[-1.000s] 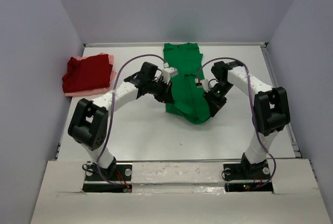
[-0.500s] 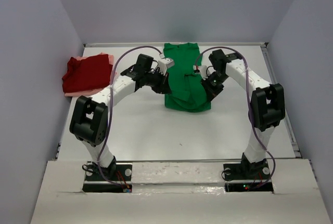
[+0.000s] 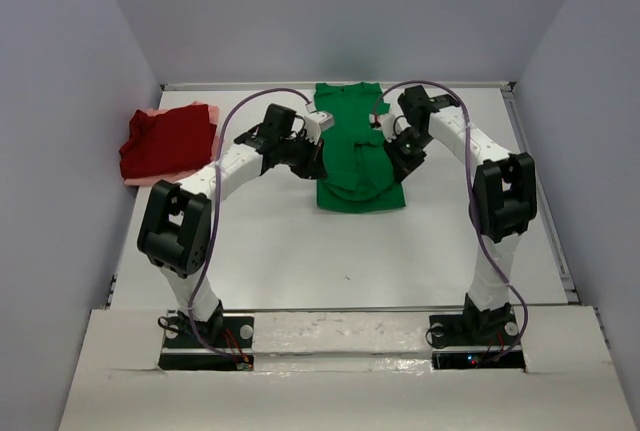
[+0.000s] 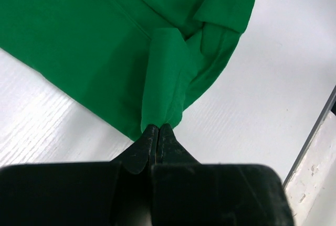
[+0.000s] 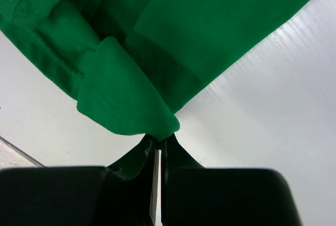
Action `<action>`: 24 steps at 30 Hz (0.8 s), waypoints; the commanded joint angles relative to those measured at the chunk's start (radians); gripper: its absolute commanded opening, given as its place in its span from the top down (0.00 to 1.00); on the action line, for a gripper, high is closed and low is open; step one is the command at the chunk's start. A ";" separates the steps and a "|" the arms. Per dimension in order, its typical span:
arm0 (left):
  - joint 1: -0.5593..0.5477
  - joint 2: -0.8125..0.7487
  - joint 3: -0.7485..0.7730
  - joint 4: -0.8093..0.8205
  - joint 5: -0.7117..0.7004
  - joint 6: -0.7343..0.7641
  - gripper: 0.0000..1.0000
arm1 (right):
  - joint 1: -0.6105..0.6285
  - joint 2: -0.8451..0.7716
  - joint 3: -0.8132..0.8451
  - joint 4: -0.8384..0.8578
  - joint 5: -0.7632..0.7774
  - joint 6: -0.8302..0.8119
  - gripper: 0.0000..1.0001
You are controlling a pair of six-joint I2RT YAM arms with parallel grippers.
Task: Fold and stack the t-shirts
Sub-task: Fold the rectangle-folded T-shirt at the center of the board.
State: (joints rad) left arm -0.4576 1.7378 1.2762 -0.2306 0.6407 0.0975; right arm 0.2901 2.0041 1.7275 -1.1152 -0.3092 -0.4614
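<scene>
A bright green short-sleeved cloth t-shirt (image 3: 352, 156) lay on the white desk (image 3: 300, 251), towards the middle of its far half. Its neck end reached almost to the far edge. The near part of it looked doubled over on itself, so that the cloth made a shorter, thicker block with a curved fold line showing across it.

The white-and-black left arm (image 3: 235, 166) reached in from the left to the shirt's left edge. The matching right arm (image 3: 455, 136) reached in from the right to the shirt's right edge, so the two ends faced each other across the garment.

In the left wrist view, the left arm's jaws were pressed together with no gap between them. They pinched a narrow bunch of the green cloth (image 4: 94, 42), which rose from the tips as a rolled fold. The rest of the shirt spread flat on the desk beyond it.

In the right wrist view, the right arm's jaws were likewise closed to a thin slit. They gripped a folded corner of the same shirt (image 5: 210, 27), where a stitched hem curled over just above the tips.

Well apart from all this, near the left wall, a dark red cloth t-shirt (image 3: 165, 141) sat folded on top of a pale pink cloth t-shirt (image 3: 197, 108). The pink one showed only as a thin border around the red one's edges.
</scene>
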 commanded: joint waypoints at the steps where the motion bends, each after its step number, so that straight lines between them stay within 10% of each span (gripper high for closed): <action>1: -0.001 0.003 0.067 0.027 -0.029 0.015 1.00 | -0.014 0.012 0.070 0.045 0.016 0.017 1.00; 24: -0.001 0.058 0.127 0.076 -0.138 -0.001 1.00 | -0.061 0.136 0.242 0.048 0.027 -0.005 1.00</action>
State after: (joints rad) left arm -0.4576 1.8011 1.3529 -0.1970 0.5220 0.0967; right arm 0.2424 2.1204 1.9060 -1.0878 -0.2913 -0.4507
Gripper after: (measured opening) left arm 0.022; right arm 0.034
